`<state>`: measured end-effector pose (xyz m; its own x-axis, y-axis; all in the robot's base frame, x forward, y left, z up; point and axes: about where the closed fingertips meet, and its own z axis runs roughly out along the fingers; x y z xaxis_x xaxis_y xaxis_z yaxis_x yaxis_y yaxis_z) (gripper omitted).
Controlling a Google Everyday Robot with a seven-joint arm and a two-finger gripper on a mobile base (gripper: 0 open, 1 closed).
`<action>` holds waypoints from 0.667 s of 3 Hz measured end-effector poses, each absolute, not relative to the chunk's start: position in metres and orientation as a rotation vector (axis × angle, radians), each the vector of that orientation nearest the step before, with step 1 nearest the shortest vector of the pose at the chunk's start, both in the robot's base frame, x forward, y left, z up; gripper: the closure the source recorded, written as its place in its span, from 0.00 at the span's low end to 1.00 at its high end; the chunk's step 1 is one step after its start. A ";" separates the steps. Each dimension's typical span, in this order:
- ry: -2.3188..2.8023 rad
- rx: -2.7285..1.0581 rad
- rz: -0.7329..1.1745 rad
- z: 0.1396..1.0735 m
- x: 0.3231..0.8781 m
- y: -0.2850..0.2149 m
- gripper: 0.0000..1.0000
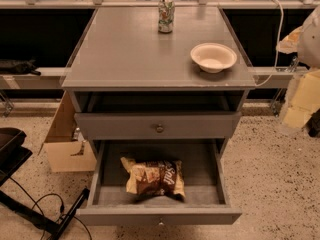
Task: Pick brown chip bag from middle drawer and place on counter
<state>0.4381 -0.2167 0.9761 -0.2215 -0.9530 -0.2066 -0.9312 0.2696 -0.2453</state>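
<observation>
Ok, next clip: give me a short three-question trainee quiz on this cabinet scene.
1. True or false: the brown chip bag lies inside the open middle drawer.
2. Which item stands nearest the back edge of the counter? A) white bowl B) soda can C) chip bag
3. Fill in: the pincer is ___ in this camera view.

Key: 1 true; 2 B; 3 visible.
</observation>
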 end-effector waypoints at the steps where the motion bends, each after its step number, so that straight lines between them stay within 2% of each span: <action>1: 2.230 -1.724 -0.101 0.977 0.438 -0.216 0.00; 2: 2.201 -1.742 -0.113 0.975 0.445 -0.204 0.00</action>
